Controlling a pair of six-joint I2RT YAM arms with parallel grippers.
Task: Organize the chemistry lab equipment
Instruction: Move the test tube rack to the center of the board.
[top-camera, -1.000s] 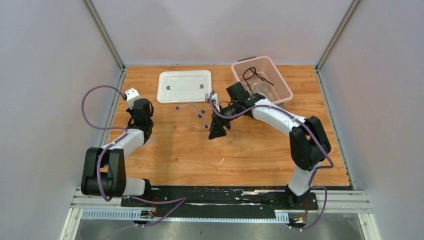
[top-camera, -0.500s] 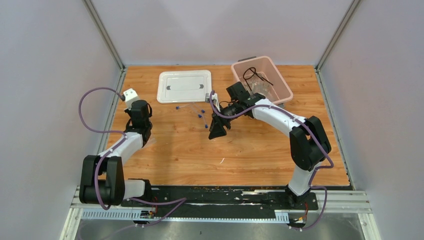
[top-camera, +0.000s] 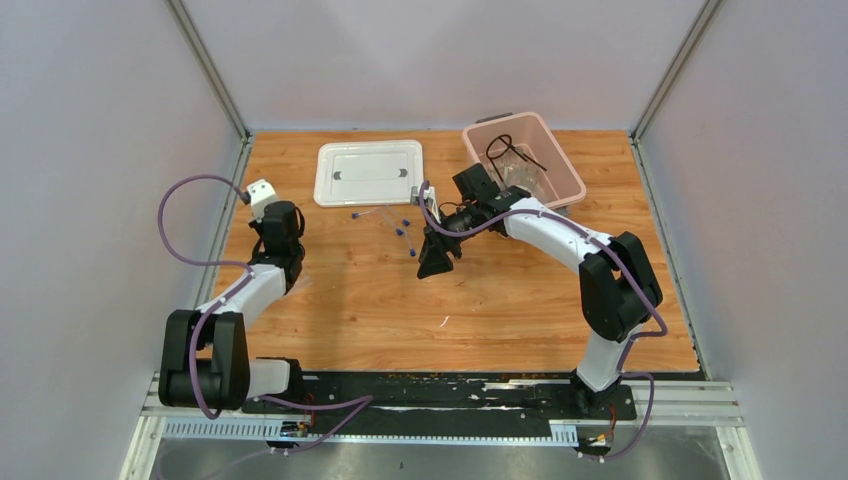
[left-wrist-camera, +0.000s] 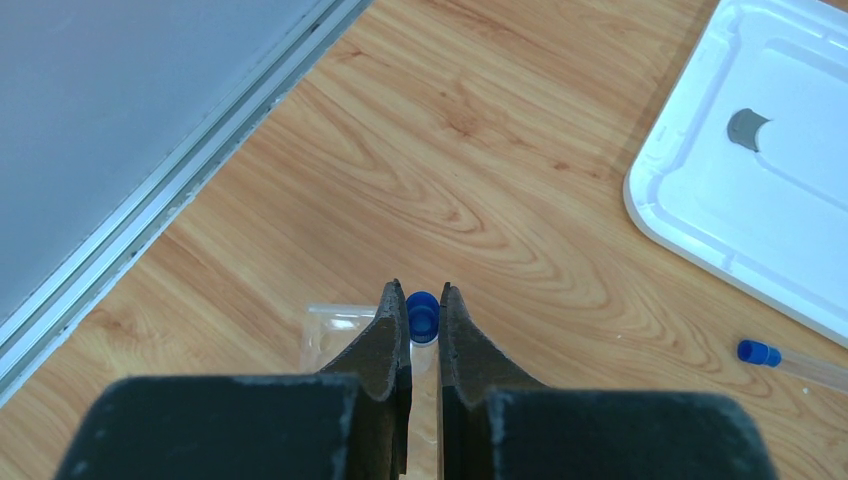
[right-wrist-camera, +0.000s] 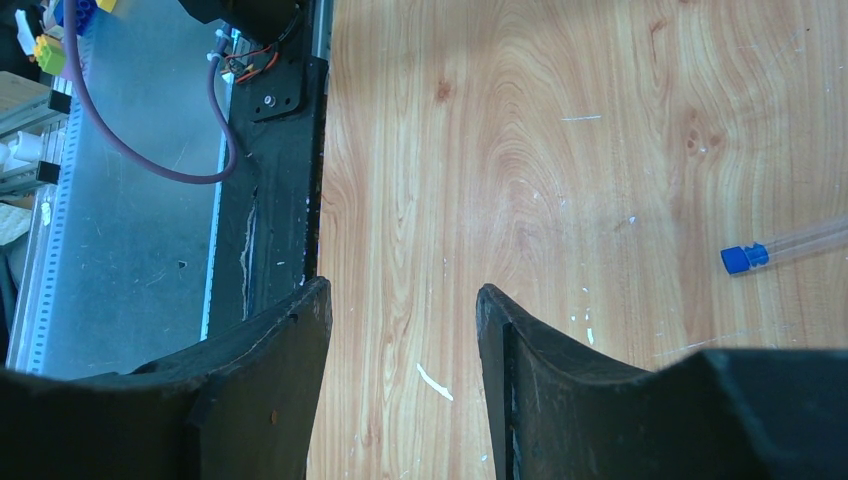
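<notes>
My left gripper (left-wrist-camera: 420, 290) is shut on a tiny blue-capped tube (left-wrist-camera: 422, 316), held over the clear tube rack (left-wrist-camera: 335, 330) at the table's left side. From above the left gripper (top-camera: 288, 268) points down next to the rack (top-camera: 305, 284). My right gripper (right-wrist-camera: 403, 290) is open and empty above bare wood; in the top view it (top-camera: 434, 262) hangs at mid table. Several loose blue-capped tubes (top-camera: 401, 229) lie just left of it; one shows in the right wrist view (right-wrist-camera: 745, 258), another in the left wrist view (left-wrist-camera: 760, 352). The black wire tripod (top-camera: 503, 147) and clear bags (top-camera: 522, 172) lie in the pink bin.
The pink bin (top-camera: 567, 160) stands at the back right. Its white lid (top-camera: 368, 172) lies flat at the back centre and shows in the left wrist view (left-wrist-camera: 770, 190). A small white scrap (right-wrist-camera: 435, 382) lies below the right gripper. The left wall rail (left-wrist-camera: 170, 210) runs close by.
The left arm shifted slightly to the left with the tube. The right arm has not moved.
</notes>
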